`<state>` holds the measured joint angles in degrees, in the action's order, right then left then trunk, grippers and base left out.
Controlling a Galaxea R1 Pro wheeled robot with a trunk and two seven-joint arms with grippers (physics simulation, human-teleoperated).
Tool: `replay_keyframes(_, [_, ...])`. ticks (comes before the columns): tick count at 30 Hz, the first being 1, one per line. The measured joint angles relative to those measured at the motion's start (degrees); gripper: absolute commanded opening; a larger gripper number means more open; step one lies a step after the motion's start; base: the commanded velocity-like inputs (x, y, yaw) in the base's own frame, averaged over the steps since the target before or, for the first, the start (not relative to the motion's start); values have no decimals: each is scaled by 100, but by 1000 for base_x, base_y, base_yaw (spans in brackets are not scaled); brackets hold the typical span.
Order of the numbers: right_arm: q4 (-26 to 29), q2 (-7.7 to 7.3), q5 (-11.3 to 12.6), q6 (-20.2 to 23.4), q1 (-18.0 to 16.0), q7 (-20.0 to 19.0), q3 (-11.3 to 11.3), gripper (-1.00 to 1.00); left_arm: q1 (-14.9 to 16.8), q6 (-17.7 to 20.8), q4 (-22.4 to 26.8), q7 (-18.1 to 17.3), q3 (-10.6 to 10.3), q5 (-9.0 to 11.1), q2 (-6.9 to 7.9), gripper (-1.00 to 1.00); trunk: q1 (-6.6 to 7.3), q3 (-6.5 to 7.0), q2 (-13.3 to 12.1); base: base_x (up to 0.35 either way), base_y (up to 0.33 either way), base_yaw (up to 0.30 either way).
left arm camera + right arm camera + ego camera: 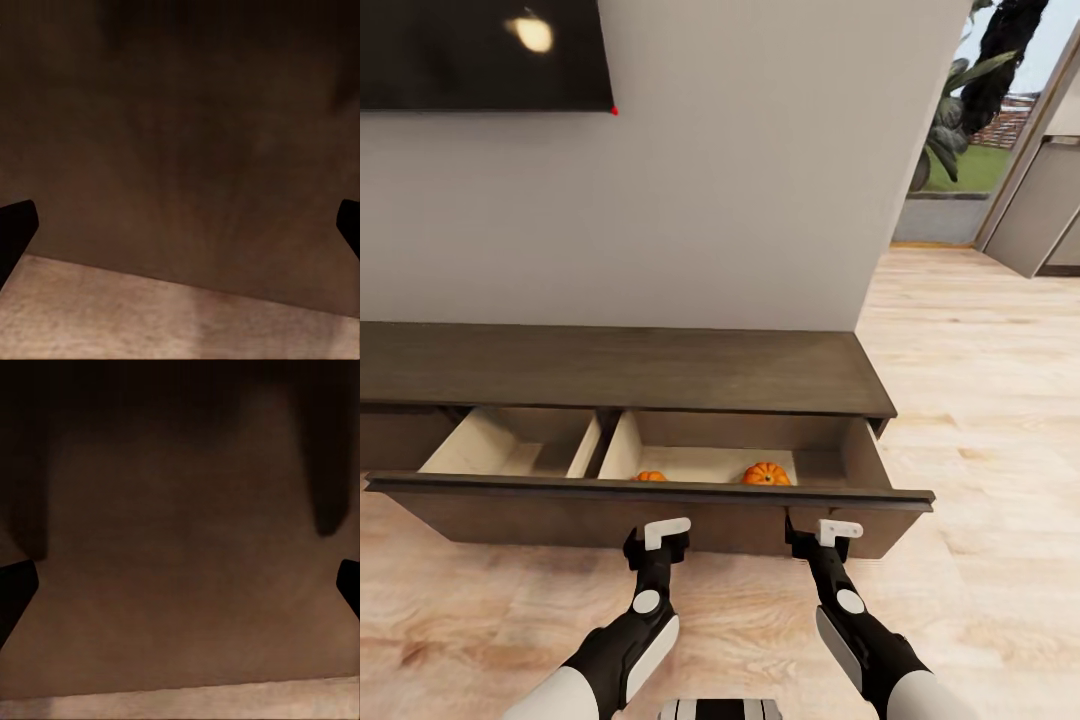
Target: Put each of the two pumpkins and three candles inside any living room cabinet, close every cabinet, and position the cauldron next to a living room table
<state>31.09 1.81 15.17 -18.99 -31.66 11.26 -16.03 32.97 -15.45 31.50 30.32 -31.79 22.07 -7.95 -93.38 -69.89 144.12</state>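
Cabinet (660, 375): drawer pulled out. Two pumpkins (766, 474) (650, 476) inside its right compartment, apart. Left pincer (658, 545) and right pincer (822, 540): both spread wide, empty, close against drawer front (540, 510).

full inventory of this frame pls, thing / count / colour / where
cabinet: 1, dark brown, low against the wall, wide drawer pulled open
drawer front: 1, dark brown, close ahead of both claws
pumpkins: 2, orange, in the drawer's right compartment; one to the right, one to the left, partly hidden by the front
drawer's left compartment: 1, beige inside, nothing visible in it
TV screen: 1, black, on the wall, upper left
wall: 1, light grey, behind the cabinet
floor: light wood planks
glass door: 1, far right, plants outside
left claw: 1, black and white, open, facing the drawer front
right claw: 1, black and white, open, facing the drawer front
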Motion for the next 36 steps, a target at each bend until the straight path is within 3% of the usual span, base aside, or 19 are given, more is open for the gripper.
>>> replay_keyframes(18, [0,0,19,0,0,2,3,100,0,0,8,0,0,0,-1,100,-1,0,0,276,0,0])
replay_keyframes(36, [-1,0,1,9,0,-4,-3,100,-1,0,70,8,0,0,1,100,-2,0,0,107,7,0])
